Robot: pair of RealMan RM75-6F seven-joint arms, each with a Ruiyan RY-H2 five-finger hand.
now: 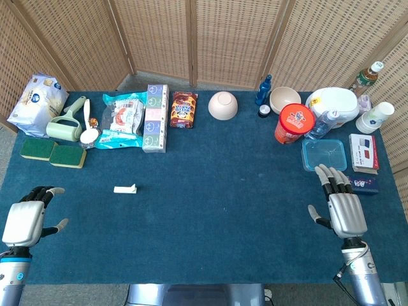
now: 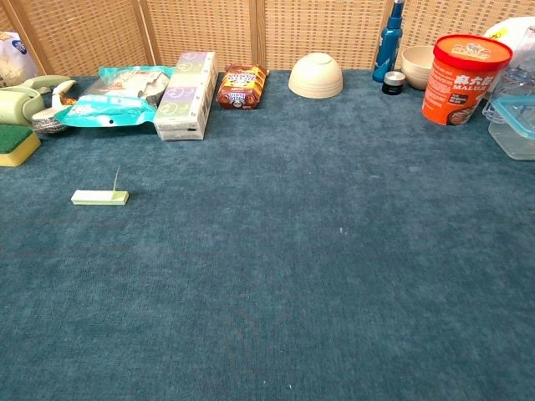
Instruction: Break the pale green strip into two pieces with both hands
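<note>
Woven cane screens [image 1: 242,38] back a worktop [image 1: 217,217] covered in dark blue carpet-like cloth.

Left hand [image 1: 25,220]: low at the near left edge, palm down, fingers [image 1: 43,191] spread apart and holding nothing. It shows only in the head view.

Pale green strip [image 2: 99,197]: lies flat on the worktop, ahead of and to the right of the left fingers, well apart from them. A thin sliver appears to stand up from its right end; the detail is too fine to confirm. It looks whole.

Beyond the left fingers, at the far edge: two green-and-yellow sponges [image 1: 52,153], a lint roller [image 1: 67,124], a teal snack bag [image 1: 121,121], a long box [image 1: 155,118] and a brown biscuit pack [image 1: 183,109].

Centre far edge: an upturned cream bowl [image 1: 223,105].

Further right: a blue bottle [image 1: 264,90], a red tub [image 1: 294,123] and a clear lidded container [image 1: 324,155], the last just beyond the right fingers [image 1: 331,178].

Right hand [image 1: 344,210]: near right edge, palm down, fingers extended and apart, empty, far from the strip.
</note>
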